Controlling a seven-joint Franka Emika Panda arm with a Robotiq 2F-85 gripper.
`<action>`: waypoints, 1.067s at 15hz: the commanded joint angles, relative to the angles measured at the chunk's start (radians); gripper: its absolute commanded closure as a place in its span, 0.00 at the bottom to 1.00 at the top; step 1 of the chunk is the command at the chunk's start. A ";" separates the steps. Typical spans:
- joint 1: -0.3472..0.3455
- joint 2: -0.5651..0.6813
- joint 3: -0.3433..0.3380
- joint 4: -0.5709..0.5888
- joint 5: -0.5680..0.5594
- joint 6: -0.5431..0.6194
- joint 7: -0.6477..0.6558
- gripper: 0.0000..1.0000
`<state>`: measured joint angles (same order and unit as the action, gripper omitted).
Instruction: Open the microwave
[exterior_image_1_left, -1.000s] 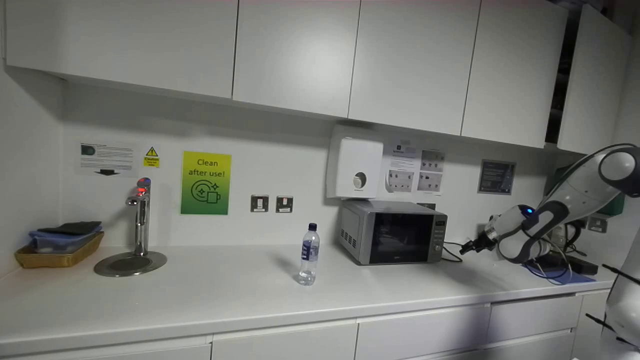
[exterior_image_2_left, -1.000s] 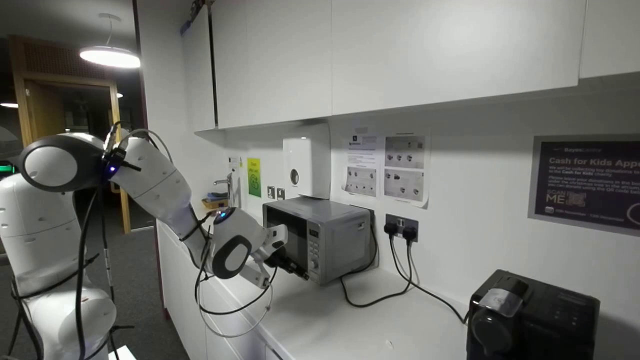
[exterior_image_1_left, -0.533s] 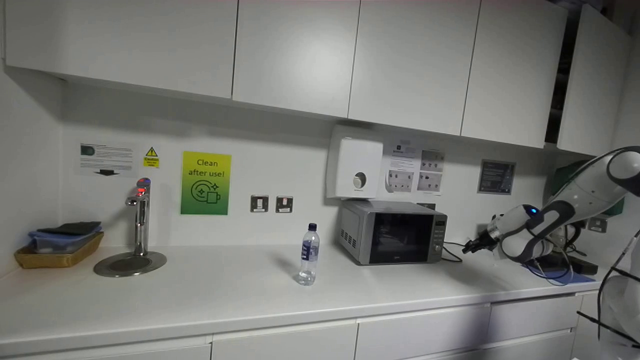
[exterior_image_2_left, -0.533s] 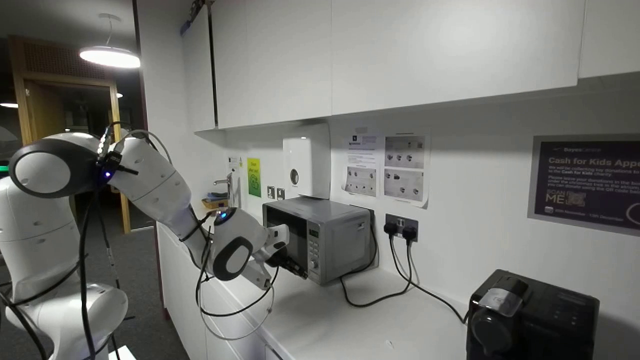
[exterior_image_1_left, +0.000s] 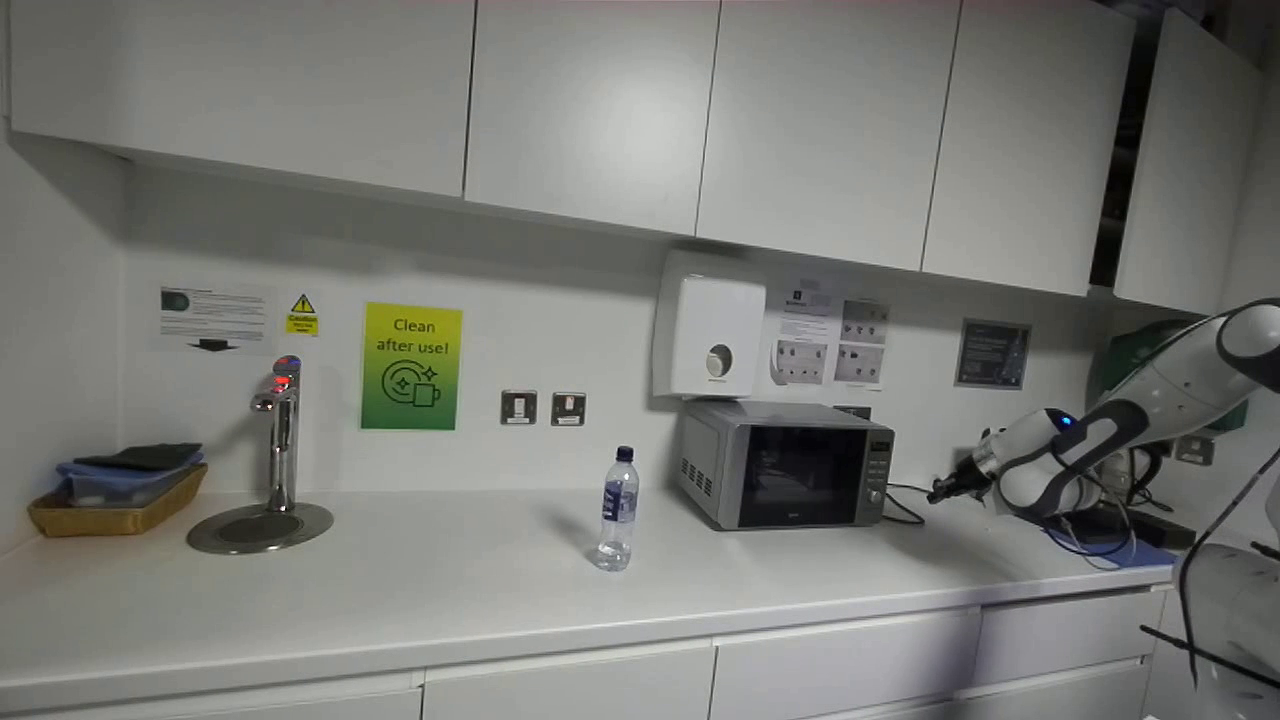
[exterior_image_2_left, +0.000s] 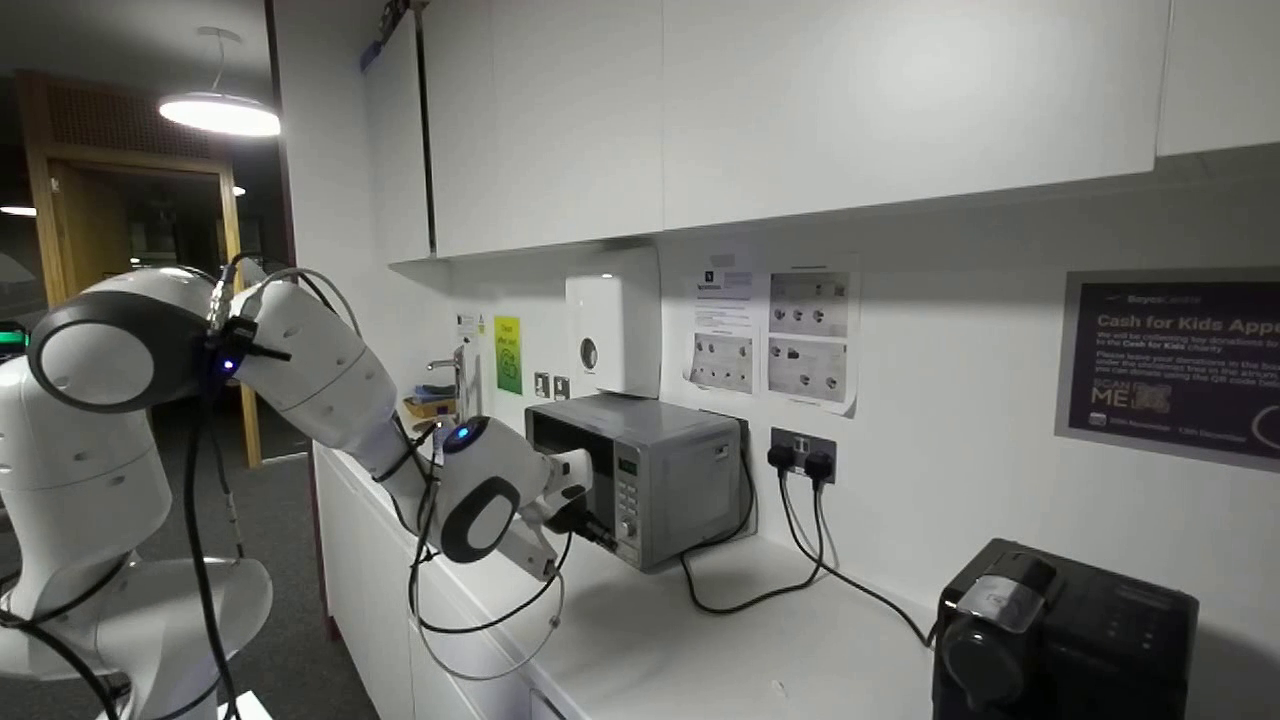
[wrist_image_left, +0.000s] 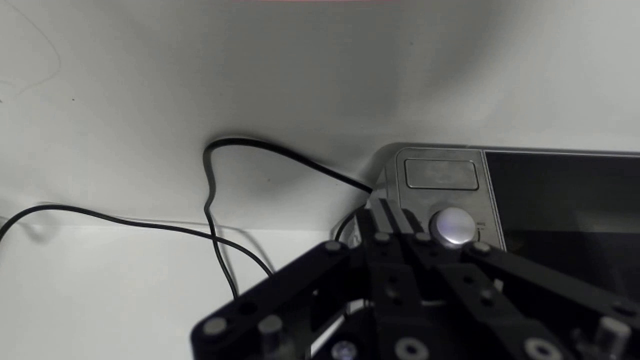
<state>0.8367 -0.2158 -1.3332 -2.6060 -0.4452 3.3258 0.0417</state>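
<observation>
The microwave (exterior_image_1_left: 805, 478), a silver-grey box, stands on the counter with its dark glass door shut. In an exterior view its control panel (exterior_image_2_left: 628, 490) faces the arm. My gripper (exterior_image_2_left: 608, 542) is low in front of that panel. From the wrist, the gripper (wrist_image_left: 387, 210) is shut, its fingertips together with nothing between them. They overlap the panel's edge, beside the round knob (wrist_image_left: 454, 226) and below a rectangular button (wrist_image_left: 441, 174) in the picture. A gap shows between the gripper (exterior_image_1_left: 934, 492) and the microwave in an exterior view. Contact with the panel cannot be seen.
A water bottle (exterior_image_1_left: 618, 515) stands on the counter (exterior_image_1_left: 450, 580) beside the microwave. Black cables (exterior_image_2_left: 735, 603) run from the wall socket across the counter. A black appliance (exterior_image_2_left: 1070, 640) sits nearer that camera. A white dispenser (exterior_image_1_left: 710, 335) hangs above the microwave.
My gripper's fingers have come together from open. The hand has shifted slightly, staying by the control panel, and the upper arm has changed its pose. The microwave has not moved.
</observation>
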 joint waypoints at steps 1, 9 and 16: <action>0.187 -0.040 -0.174 0.052 0.008 -0.055 -0.053 1.00; 0.531 -0.056 -0.493 0.130 0.009 -0.091 -0.094 1.00; 0.794 -0.080 -0.724 0.186 0.001 -0.087 -0.092 1.00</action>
<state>1.5237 -0.2493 -1.9659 -2.4723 -0.4436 3.2599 -0.0137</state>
